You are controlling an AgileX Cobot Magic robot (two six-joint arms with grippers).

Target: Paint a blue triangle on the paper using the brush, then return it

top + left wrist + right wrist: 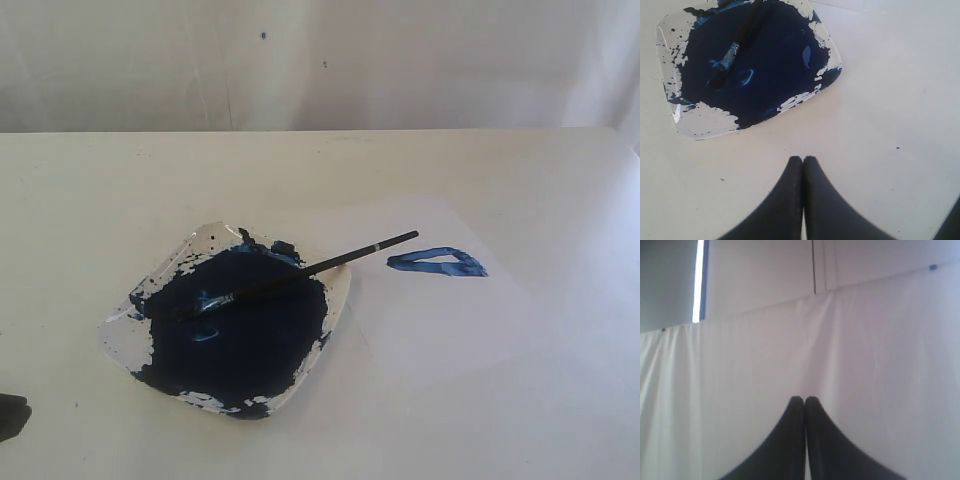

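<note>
The brush [300, 272] lies across the paint dish [125, 340], bristles in the dark-blue paint pool [245, 335], its black handle sticking out over the dish's right rim. A small blue triangle [437, 262] is painted on the white paper [440, 310] right of the dish. In the left wrist view the brush's ferrule and bristles [726, 62] rest in the paint, and my left gripper [803, 159] is shut and empty over bare table, apart from the dish [700, 122]. My right gripper [805, 399] is shut, empty, facing a white cloth backdrop.
The cream table [90, 200] runs back to a white cloth wall [320, 60]. A dark piece of the left arm [12, 412] shows at the lower left edge of the exterior view. White drape [880, 350] fills the right wrist view.
</note>
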